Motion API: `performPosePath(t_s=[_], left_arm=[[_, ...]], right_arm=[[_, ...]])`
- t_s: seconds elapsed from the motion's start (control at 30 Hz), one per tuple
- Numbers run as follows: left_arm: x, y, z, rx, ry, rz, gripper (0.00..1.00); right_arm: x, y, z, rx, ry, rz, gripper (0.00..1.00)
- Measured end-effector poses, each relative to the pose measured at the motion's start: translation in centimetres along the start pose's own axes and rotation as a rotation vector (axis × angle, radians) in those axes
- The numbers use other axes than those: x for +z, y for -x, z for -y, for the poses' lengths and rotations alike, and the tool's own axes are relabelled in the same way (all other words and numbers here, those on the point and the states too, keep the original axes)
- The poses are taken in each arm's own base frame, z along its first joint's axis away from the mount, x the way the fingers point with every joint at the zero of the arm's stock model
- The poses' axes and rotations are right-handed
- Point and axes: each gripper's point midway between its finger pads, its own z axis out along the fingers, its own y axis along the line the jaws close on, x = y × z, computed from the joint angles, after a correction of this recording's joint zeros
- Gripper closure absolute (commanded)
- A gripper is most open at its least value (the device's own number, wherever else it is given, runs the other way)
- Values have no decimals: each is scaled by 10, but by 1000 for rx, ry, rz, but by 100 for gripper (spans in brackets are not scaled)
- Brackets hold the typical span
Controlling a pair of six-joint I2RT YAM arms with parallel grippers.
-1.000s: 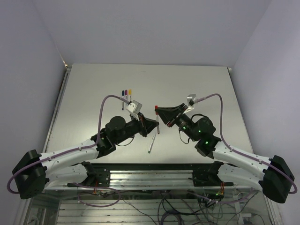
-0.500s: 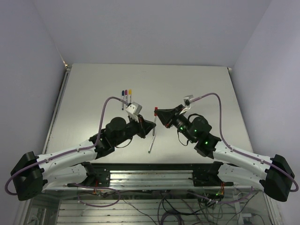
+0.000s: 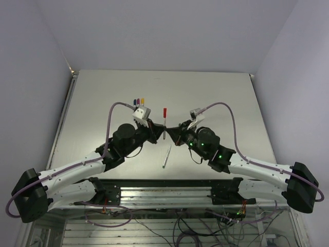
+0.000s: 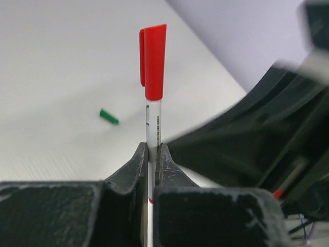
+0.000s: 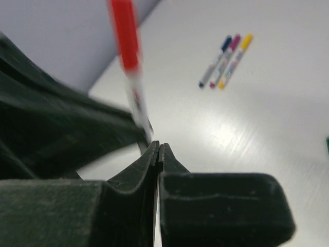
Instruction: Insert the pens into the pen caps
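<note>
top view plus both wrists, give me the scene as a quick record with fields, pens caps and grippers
left gripper: shut on the red-capped pen, cap end sticking out past the fingers
red cap: seated on that pen's far end
right gripper: shut, holding nothing, close beside the held pen
capped pens: three side by side on the table, blue, magenta, yellow
loose pen: lying between the arms, no cap visible
green cap: lying alone

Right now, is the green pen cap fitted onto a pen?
No, the green pen cap lies loose on the table, apart from the red-capped pen held in the left gripper.
</note>
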Motion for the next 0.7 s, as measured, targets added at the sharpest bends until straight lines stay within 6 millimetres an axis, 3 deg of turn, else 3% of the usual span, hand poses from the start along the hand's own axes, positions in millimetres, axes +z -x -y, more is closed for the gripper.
performPosePath(t_s=[0.17,0.23,0.33,0.43,0.57,0.7], left_arm=[[0,51,20,-22,-54,150,93],[-5,67,25,-30,-68,199,93],[-9,73,22,-38,-45,222,93],[-8,66,9,-35,18,197,93],[1,48,-17,-18,123,128,93],[24,38,-59,-9,262,45,93]], right_arm=[[-7,-49,8,-50,-28,-174,100],[-9,-56,11,-71,-42,-205,100],[-9,-44,11,-89,-64,-179,100],[-11,-16,8,-91,-83,-106,100],[-22,18,12,-76,-132,-1,86],[-36,37,28,-70,-221,60,74]])
